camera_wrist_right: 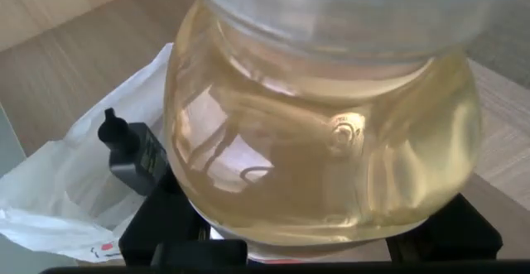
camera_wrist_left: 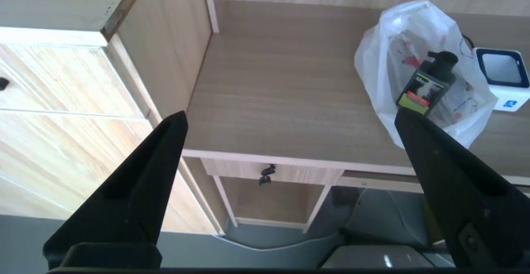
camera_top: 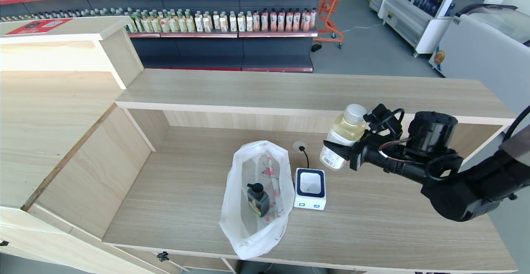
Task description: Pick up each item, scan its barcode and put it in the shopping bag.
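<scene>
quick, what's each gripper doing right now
left gripper: open, empty
right gripper: shut on the bottle

Bottle (camera_top: 344, 135) right of centre: pale yellow liquid, greyish-white cap, white label with black barcode stripes. Shopping bag (camera_top: 236, 212) is see-through white with pinkish-red prints. Pump bottle (camera_top: 258, 199) inside it is dark grey with a black top and a multicoloured label. Scanner (camera_top: 309, 188) is white with a navy frame. Counter (camera_top: 372, 224) is light woodgrain.
</scene>
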`<state>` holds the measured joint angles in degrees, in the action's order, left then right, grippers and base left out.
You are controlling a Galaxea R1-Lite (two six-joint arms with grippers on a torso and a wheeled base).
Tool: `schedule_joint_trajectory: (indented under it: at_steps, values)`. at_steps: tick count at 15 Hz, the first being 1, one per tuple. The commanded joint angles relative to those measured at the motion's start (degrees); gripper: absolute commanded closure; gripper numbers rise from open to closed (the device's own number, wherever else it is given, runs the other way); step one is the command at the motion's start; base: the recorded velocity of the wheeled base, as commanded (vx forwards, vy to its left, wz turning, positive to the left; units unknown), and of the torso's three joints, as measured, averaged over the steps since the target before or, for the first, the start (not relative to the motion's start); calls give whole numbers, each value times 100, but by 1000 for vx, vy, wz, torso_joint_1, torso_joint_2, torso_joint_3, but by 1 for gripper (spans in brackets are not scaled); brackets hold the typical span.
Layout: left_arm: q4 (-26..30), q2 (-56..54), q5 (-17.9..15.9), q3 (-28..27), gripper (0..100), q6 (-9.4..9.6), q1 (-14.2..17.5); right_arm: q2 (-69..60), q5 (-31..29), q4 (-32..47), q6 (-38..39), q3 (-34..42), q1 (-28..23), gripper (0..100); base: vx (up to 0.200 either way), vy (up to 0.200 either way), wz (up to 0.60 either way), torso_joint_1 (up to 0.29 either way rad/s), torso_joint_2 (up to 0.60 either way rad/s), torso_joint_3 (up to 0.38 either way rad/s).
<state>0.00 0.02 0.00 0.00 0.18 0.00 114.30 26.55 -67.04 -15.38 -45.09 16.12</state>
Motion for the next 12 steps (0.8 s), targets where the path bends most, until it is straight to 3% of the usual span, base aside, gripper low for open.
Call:
schedule_joint_trajectory:
  at_steps: [1,8,12]
  values:
    - [0,-2,0,0,0,-1,0,831,-484,121,343,-1001,638,100,0,0,0,0,0,0]
    - [0,-2,0,0,0,-1,0,2720,-581,129,413,-2592,1456,100,0,0,0,0,0,0]
    - [0,-2,0,0,0,-1,0,3441,-590,129,378,-3164,1491,100,0,0,0,0,0,0]
